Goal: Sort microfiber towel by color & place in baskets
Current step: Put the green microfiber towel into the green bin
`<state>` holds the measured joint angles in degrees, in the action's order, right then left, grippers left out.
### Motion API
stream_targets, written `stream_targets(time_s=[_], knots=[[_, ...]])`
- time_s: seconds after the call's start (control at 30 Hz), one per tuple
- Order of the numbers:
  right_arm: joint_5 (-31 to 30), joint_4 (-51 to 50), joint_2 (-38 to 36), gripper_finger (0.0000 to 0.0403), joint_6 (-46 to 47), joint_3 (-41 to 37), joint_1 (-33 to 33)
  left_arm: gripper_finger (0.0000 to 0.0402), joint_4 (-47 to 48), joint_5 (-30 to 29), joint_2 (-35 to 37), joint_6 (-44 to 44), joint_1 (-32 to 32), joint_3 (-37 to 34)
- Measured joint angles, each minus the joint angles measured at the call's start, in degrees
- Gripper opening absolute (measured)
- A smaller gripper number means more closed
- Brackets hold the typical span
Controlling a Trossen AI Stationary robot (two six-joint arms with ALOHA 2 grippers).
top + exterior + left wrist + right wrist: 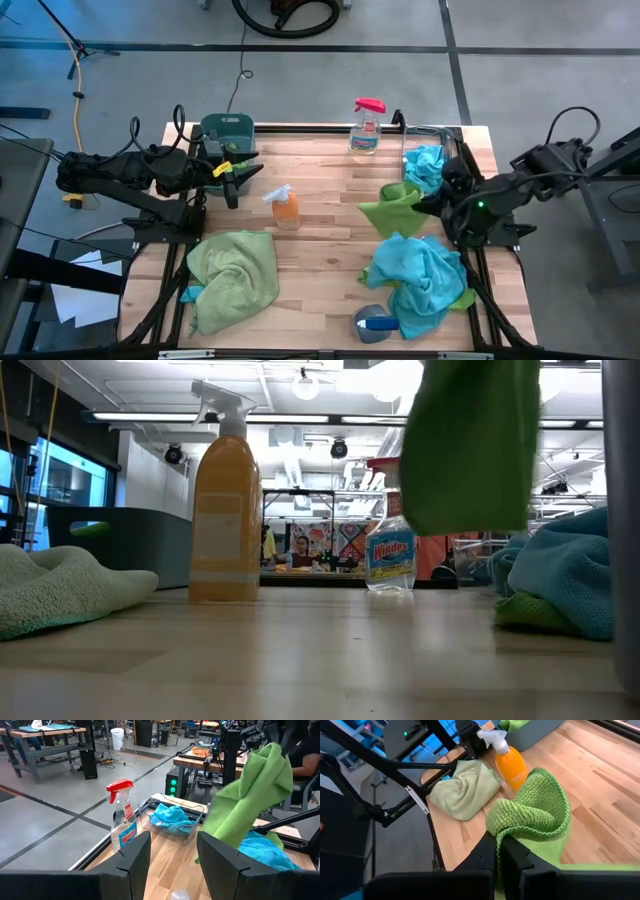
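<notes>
Left gripper [232,178]: at the table's left side, just in front of the teal basket, fingers spread apart, holding nothing.

Teal basket [228,132]: opaque tub at the far left edge of the wooden table [320,250]; a bit of green cloth shows inside it in the right wrist view.

Pale green towel [235,275]: crumpled on the near left part of the table.

Orange spray bottle [285,207]: upright, near the table's middle, between the left gripper and the held towel.

Clear spray bottle [366,126]: red trigger, upright at the far edge.

Bright green towel [390,205]: hangs off the table, pinched in the right gripper [499,851], whose fingers are closed narrowly on a fold.

Clear basket [425,165]: at the far right edge, a blue towel [427,162] inside.

Blue towel pile [420,280]: heaped on the near right, green cloth showing under its edge.

Small blue-capped container [374,323]: beside the pile at the near edge.
</notes>
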<state>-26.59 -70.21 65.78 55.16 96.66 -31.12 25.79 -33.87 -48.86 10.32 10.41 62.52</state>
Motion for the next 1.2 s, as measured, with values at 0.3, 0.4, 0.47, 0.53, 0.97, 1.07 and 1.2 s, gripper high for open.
stream_targets(time_s=[0.3, 0.4, 0.47, 0.53, 0.97, 1.07, 1.2], knots=[[2.30, 6.10, 2.97, 0.0000, -7.48, -0.04, 3.90, 0.0152, -8.33, 3.05, -4.40, -11.28, 0.02, 0.11], [6.51, 13.17, 4.62, 0.0000, -15.46, -0.04, 7.31, 0.0164, -12.63, 6.48, -7.75, -12.88, -0.16, 1.76], [9.75, 18.10, 5.80, 0.0000, -20.52, -0.04, 9.48, 0.0177, -13.36, 8.13, -10.21, -13.00, -0.31, 3.36], [12.57, 22.51, 6.81, 0.0000, -25.69, -0.04, 11.57, 0.0192, -13.20, 8.26, -12.68, -12.22, -0.33, 5.33], [30.95, 39.31, 12.61, 0.0000, -43.90, -0.04, 18.90, 0.0267, -13.71, 26.35, -24.05, -4.52, -0.35, 17.03], [31.72, 41.35, 13.29, 0.0000, -45.44, -0.04, 19.55, 0.0268, -13.87, 29.92, -25.33, -4.49, -0.39, 17.81], [33.69, 45.79, 14.45, 0.0000, -48.20, -0.04, 20.18, 0.0268, -14.75, 33.94, -27.36, -3.63, -1.01, 17.77]])
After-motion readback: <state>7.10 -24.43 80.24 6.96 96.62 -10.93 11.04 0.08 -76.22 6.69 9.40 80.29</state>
